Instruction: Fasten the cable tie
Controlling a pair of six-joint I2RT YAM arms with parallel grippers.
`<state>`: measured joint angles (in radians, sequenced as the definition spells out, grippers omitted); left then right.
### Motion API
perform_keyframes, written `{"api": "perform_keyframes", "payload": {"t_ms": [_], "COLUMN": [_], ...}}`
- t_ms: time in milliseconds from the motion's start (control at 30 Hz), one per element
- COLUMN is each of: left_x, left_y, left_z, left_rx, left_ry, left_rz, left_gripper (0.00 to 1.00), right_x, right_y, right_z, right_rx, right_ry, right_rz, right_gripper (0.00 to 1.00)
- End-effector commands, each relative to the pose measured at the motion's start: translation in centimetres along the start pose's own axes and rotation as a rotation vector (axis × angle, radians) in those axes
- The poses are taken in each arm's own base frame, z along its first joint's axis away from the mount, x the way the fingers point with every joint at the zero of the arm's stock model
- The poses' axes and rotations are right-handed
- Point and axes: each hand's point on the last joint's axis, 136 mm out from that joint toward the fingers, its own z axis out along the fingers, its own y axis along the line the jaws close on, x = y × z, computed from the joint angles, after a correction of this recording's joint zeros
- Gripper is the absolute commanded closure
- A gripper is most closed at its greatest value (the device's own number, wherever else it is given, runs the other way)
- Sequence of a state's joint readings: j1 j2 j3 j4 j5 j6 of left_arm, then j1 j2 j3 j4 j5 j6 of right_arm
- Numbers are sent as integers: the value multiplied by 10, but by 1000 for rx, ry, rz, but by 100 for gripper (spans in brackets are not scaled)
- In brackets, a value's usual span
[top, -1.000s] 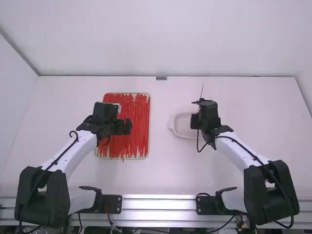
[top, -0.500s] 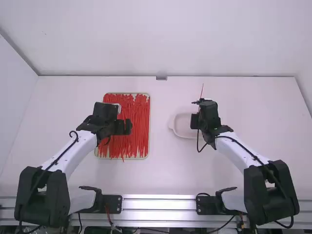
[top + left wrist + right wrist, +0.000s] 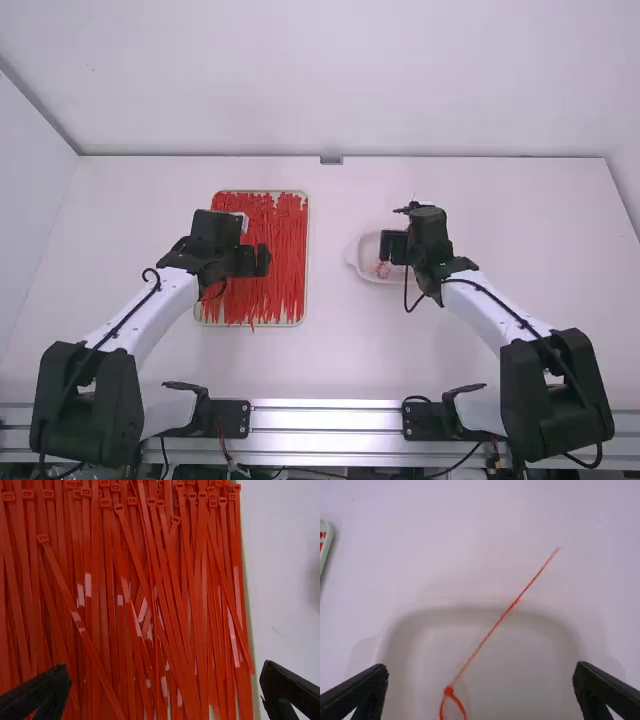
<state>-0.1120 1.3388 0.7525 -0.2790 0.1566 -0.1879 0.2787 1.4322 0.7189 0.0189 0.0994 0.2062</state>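
A fastened red cable tie (image 3: 492,627) lies in the white bowl (image 3: 420,617), its small loop on the bowl's floor and its long tail slanting out over the far rim. My right gripper (image 3: 479,682) hangs open just above the bowl (image 3: 360,258), nothing between its fingers; its loop (image 3: 383,268) sits beside the gripper (image 3: 398,246). Loose red cable ties (image 3: 135,595) fill a cream tray (image 3: 305,250) left of the middle. My left gripper (image 3: 162,685) hovers open low over them, near the tray's right side (image 3: 256,260).
The bowl stands on the white table about a hand's width right of the tray. A small grey fitting (image 3: 331,159) sits at the table's far edge. Open table surface lies to the right of the bowl and in front of both.
My right gripper held the tie upright with its tail pointing up; it has opened and the tie now lies in the bowl. The left arm has stayed put.
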Motion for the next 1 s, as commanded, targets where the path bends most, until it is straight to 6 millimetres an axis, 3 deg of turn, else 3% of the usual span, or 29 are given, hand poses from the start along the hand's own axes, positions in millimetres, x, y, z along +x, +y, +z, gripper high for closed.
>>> {"api": "perform_keyframes", "payload": {"t_ms": [0,700,967], "left_x": [5,3,-5], "left_y": [0,2,0], "left_z": [1,1,-1], "left_rx": [5,-7,-4], "left_ry": [14,6,-27], "left_rz": [-1,40,52], "left_gripper": [1,1,1], "right_x": [-9,-18,-33], "right_y": [2,3,5], "right_z": [-1,-4,-20], "right_rx": [-3,-6,-19], "right_ry": [-19,-52,-108], "right_rz": [2,8,13], "right_gripper": [2,1,2]}}
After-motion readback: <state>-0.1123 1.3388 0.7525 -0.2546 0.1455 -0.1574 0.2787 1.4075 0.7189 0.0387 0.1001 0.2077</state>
